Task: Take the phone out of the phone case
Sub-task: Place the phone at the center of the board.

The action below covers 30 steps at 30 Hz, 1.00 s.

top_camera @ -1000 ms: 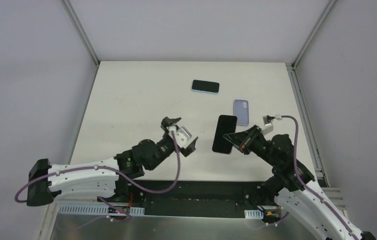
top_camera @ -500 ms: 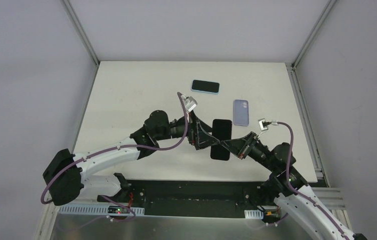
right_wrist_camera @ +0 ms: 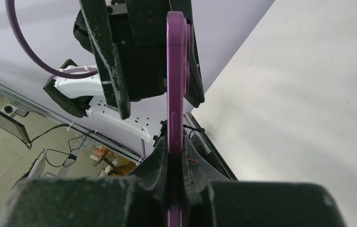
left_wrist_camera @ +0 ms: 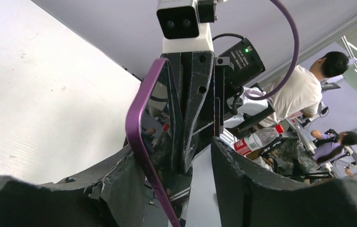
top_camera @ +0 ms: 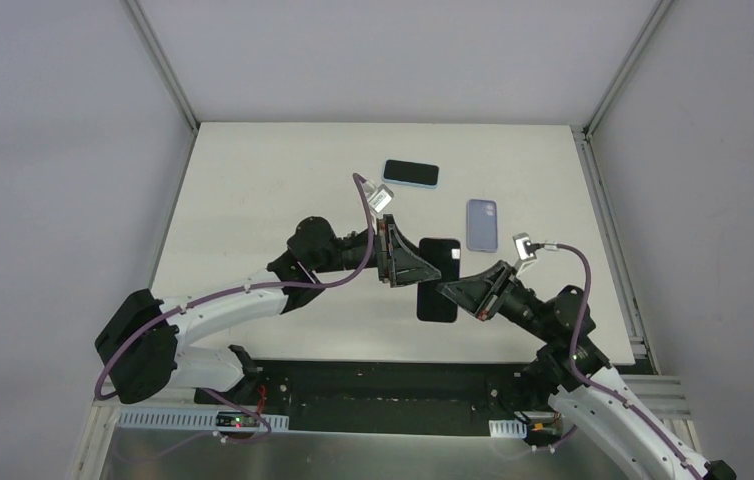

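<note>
Our top camera sits high behind the near edge and looks down over the whole worktop (top_camera: 253,180) from afar. Our left wrist camera peers along the left hand (top_camera: 433,272) toward the right hand (top_camera: 445,290), very close; our right wrist camera faces back the opposite way. All three share the phone (top_camera: 438,305) between both hands, edge-on in the wrist views.

Bright even light; soft shadows; wrist-cam fgnd blurry; reflections on phone (left_wrist_camera: 154,120) screen.

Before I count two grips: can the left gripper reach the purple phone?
Probably yes: the left gripper, jaws open, straddles the phone at its free end; the right gripper clamps the other end.
</note>
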{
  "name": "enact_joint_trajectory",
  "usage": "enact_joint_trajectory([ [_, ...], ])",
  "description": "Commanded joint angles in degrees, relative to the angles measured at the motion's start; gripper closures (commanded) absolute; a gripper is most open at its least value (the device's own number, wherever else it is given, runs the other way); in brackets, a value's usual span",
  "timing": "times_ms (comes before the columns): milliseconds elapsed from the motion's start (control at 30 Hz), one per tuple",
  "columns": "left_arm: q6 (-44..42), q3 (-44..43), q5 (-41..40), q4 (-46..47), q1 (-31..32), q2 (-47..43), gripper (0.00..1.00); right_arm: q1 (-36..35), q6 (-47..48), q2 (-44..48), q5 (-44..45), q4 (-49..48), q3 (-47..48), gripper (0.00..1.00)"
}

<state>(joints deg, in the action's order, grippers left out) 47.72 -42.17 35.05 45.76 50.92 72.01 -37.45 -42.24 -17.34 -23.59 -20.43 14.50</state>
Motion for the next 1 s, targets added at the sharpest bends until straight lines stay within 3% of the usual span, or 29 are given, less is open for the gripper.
enact_joint_trajectory([
  [0, 3.9, -2.2, 1.5, 8.2, -0.8, 0.2, 0.51, -0.6, 0.7, 0.1, -1.0, -7.6, -0.3, 1.0],
  [300, 7.4, -2.3, 2.2, 11.6, -0.9, 2.0, 0.71, -1.7, 1.1, -1.3, 0.7, -10.6, -1.4, 1.0],
  [367, 7.8, -2.3, 2.3, 12.0, -0.8, 2.2, 0.81, -2.0, 1.4, -1.5, 1.4, -10.7, -1.4, 1.0],
  [433, 7.9, -2.1, 2.3, 12.1, -0.9, 2.3, 0.97, -2.2, 1.5, -1.3, 1.7, -10.4, -1.5, 1.0],
  [467, 8.0, -2.1, 2.4, 12.2, -1.0, 2.3, 1.0, -2.3, 1.6, -1.2, 1.9, -10.0, -1.4, 1.0],
  [500, 8.2, -2.0, 2.3, 12.2, -1.1, 2.3, 1.0, -2.3, 1.7, -0.9, 2.0, -9.2, -1.2, 0.92],
  [600, 8.6, -0.7, 1.5, 12.1, -2.6, 1.7, 1.0, -2.3, 2.0, 0.7, 3.9, -1.6, 0.9, 0.57],
  [633, 8.7, 0.2, 1.2, 12.0, -3.9, 1.0, 1.0, -2.3, 2.4, 1.5, 5.2, 2.3, 1.9, 0.42],
  [667, 8.9, 1.8, 1.1, 12.0, -5.7, 0.0, 1.0, -2.3, 2.9, 2.5, 7.2, 6.6, 3.0, 0.18],
  [700, 9.5, 3.1, 0.9, 11.6, -8.2, -0.9, 1.0, -2.3, 3.4, 3.4, 9.6, 12.0, 4.1, 0.06],
  [767, 11.3, 5.9, 1.0, 9.9, -14.5, -2.9, 1.0, -2.2, 4.8, 4.9, 15.6, 23.1, 6.7, 0.01],
  [833, 9.2, 6.2, 0.0, -0.8, -20.2, -5.6, 1.0, -2.2, 6.0, 5.8, 19.7, 31.4, 8.1, 0.0],
  [900, -3.1, 1.2, -4.2, -23.6, -23.6, -8.4, 1.0, -2.2, 6.1, 5.9, 22.6, 35.1, 8.3, 0.0],
  [967, -14.8, -5.8, -13.9, -45.7, -24.0, -9.0, 1.0, -2.2, 5.1, 5.3, 25.9, 37.0, 8.1, 0.0],
])
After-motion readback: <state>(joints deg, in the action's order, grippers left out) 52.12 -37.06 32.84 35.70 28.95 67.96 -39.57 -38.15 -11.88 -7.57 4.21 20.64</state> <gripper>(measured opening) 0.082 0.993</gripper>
